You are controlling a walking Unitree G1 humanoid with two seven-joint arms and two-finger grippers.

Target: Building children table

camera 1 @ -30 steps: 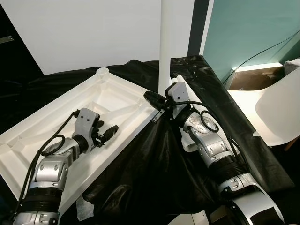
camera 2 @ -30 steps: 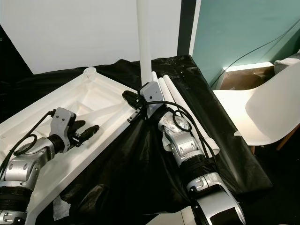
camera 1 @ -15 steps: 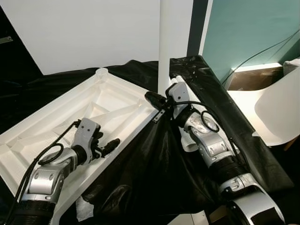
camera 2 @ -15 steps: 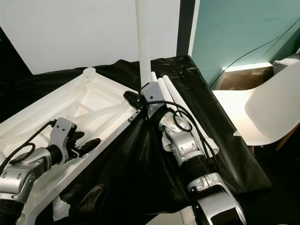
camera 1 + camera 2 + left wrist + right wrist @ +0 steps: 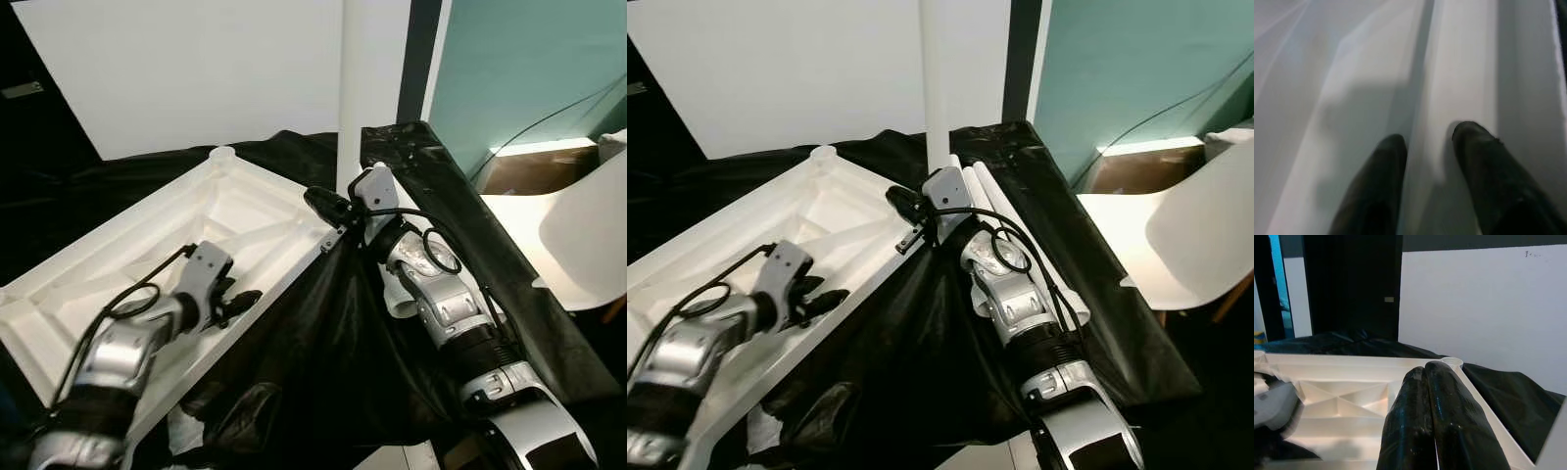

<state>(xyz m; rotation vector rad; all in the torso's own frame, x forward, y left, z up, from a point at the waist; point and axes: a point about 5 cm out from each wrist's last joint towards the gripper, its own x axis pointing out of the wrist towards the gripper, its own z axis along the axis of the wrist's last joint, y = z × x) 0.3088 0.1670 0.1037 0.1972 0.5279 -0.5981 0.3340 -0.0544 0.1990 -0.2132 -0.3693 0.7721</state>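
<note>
So the white plastic tabletop (image 5: 118,264) is lying upside down on black plastic sheeting (image 5: 323,372), ribbed underside up, over on the left side. The left gripper (image 5: 247,297) sits right at the tabletop's near-right edge, fingers (image 5: 1383,161) a bit apart with a raised rim between them, can't tell if they actually squeeze it. The right gripper (image 5: 315,201) is at the tabletop's far-right corner, fingers pressed together with nothing in them. A white round table leg (image 5: 353,98) stands upright just behind it, more white legs (image 5: 994,211) lie flat on the sheeting, white chair (image 5: 578,235) off right
</note>
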